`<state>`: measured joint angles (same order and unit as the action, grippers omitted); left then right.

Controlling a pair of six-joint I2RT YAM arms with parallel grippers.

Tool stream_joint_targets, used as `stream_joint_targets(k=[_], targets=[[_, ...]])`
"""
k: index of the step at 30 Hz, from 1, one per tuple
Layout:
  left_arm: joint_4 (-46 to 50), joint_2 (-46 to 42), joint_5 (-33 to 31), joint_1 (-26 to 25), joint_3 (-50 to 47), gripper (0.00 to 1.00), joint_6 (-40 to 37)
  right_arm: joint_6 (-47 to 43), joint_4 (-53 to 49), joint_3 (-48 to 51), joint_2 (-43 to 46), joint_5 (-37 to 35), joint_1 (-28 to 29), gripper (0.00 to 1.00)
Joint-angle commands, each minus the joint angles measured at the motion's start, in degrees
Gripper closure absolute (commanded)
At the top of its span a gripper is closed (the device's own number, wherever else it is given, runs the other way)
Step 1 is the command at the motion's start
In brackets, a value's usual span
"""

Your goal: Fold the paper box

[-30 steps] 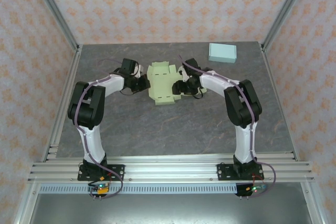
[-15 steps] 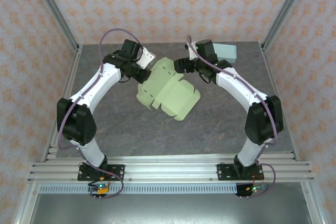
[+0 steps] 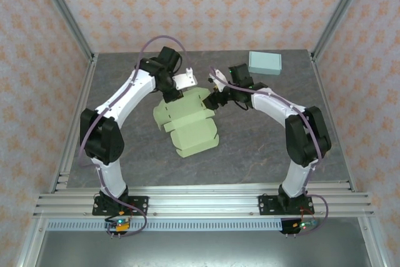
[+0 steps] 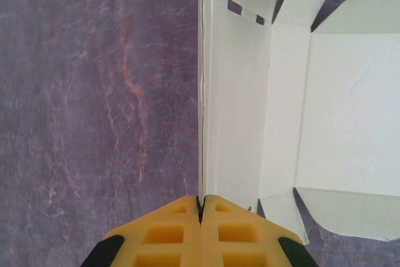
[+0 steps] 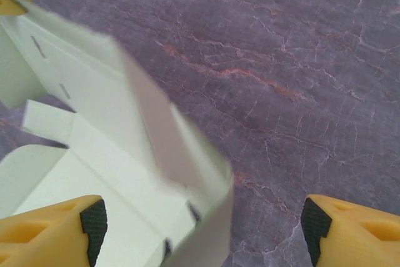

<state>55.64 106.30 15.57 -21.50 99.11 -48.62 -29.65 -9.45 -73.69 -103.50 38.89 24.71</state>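
- Though a few panels are bent up, the paper box [image 3: 187,123] is mostly spread open. It's a pale green cut-out with flaps and slots, out over the middle of the grey marbled surface [image 3: 250,148].
- left gripper [image 4: 200,207] is at the far left edge of the paper box, yellow pads squeezed tight together on the thin edge of one upright side panel
- right gripper [image 5: 203,226] is at the far right corner of the paper box, jaws spread wide. A flap pokes up between them, blurry in the right wrist view, and neither pad is pressed on it.
- honestly can't tell if the near end of the paper box rests on the surface or hangs above it
- small light blue box [image 3: 265,62] lies well beyond the paper box, off to its right
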Motion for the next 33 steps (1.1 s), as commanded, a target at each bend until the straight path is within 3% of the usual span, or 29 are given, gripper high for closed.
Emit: stream_joint_targets(k=[1,5,10,12,17,22,25,26,33], targets=[[1.3,1.1,-3.4,-1.2,0.7,1.00,-4.3,-1.3,7.2,1.0,-1.7,-0.2,0.1,0.22],[-1.0,0.8,-3.5,-1.9,0.7,1.00,-4.7,-0.6,12.4,4.0,-2.2,0.7,0.1,0.45],[-4.2,-0.5,-2.5,-1.9,-0.1,0.91,-2.4,-0.8,18.0,8.3,-1.0,-1.4,0.1,0.75],[-7.0,-2.2,-1.6,-1.6,-2.4,0.88,-0.7,-2.4,17.6,9.1,-0.5,-1.9,0.1,0.81],[-11.5,-7.0,3.3,1.3,-6.8,0.66,10.0,-2.1,23.4,14.3,2.3,-5.6,0.1,0.86],[-25.1,-19.1,7.6,4.4,-21.4,0.56,25.5,-0.9,32.0,20.0,5.4,-10.8,0.1,0.89],[-36.6,-25.8,7.5,6.1,-33.4,0.30,34.0,-0.1,35.6,22.7,6.7,-13.0,0.0,0.88],[-39.3,-26.8,6.4,6.3,-36.7,0.27,35.1,-0.8,35.6,23.2,6.9,-12.8,0.0,0.88],[-51.9,-23.5,-0.4,6.4,-45.7,0.26,42.3,0.4,37.6,25.8,7.1,-13.6,0.1,0.86]])
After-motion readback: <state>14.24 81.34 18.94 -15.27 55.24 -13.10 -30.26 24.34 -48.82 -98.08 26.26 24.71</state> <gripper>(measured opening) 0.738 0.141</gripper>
